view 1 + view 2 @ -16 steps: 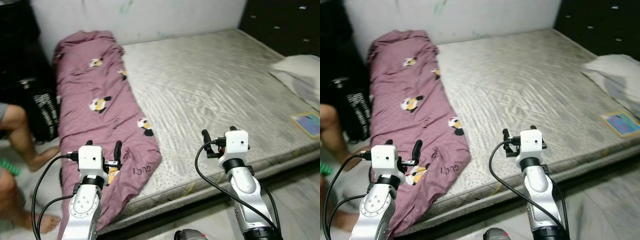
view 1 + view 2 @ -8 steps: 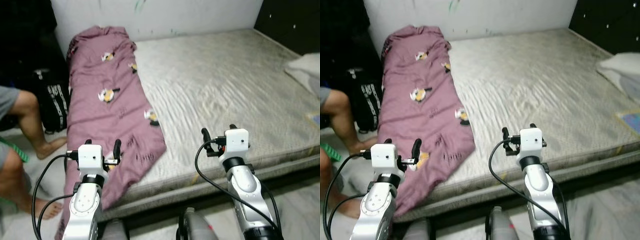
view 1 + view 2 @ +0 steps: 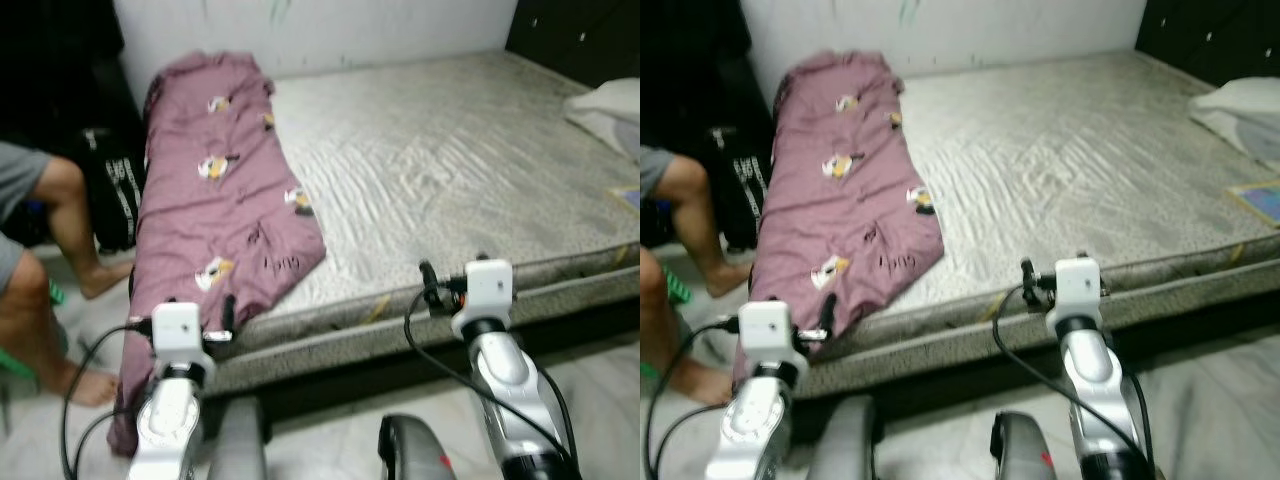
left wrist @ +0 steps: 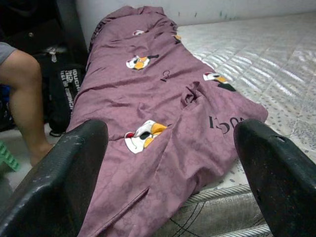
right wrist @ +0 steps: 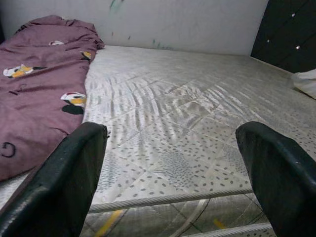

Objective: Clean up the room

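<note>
A mauve cotton blanket with cartoon prints (image 3: 220,190) is spread along the left side of the bare grey mattress (image 3: 450,180), one corner hanging over its front edge. Being soft and light, it is probably best gripped at that corner. The left gripper (image 4: 163,163) and right gripper (image 5: 170,163) are held with fingers apart before the mattress.

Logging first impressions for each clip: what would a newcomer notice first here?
The purple blanket with cartoon prints, lying along the left side of the bare grey mattress and spilling over its near edge. Both open grippers, left gripper and right gripper, are raised before the bed; a person's bare legs are at far left.
</note>
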You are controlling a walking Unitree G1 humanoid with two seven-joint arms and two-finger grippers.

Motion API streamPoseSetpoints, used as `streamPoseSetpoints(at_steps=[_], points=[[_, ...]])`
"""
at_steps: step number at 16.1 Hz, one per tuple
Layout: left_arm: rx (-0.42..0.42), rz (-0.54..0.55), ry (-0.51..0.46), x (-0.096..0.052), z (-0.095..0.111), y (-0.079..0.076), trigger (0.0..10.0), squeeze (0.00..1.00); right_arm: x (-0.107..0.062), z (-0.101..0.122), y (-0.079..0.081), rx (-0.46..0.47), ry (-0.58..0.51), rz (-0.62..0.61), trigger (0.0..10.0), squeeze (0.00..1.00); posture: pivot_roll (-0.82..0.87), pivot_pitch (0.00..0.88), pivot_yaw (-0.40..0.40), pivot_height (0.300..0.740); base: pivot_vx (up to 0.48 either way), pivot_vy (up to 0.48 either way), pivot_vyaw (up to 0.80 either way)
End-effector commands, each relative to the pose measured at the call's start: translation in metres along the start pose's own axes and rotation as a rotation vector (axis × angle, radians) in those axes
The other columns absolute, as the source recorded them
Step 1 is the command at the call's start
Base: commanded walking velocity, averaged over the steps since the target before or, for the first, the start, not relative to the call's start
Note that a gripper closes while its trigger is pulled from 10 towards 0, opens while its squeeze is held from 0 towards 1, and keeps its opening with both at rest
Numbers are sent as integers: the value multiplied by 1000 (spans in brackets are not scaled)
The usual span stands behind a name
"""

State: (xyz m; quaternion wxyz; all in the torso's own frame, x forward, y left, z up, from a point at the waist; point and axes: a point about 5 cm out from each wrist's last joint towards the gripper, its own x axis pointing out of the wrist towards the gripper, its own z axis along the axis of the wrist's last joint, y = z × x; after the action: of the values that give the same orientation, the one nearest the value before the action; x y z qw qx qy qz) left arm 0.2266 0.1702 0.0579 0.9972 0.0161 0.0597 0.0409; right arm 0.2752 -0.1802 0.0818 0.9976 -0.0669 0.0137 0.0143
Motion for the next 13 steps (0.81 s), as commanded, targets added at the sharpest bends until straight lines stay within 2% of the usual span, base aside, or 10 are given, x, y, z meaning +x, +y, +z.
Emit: streamPoseSetpoints(at_steps=[1, 13], points=[[-13, 9, -18, 5, 7, 2, 10000, 0, 5, 8, 3, 11, -29, 9, 10000, 0, 5, 0, 29, 612, 0, 0, 0], [-15, 12, -17, 5, 7, 2, 10000, 0, 5, 8, 3, 12, -31, 11, 10000, 0, 3, 0, 30, 612, 0, 0, 0]])
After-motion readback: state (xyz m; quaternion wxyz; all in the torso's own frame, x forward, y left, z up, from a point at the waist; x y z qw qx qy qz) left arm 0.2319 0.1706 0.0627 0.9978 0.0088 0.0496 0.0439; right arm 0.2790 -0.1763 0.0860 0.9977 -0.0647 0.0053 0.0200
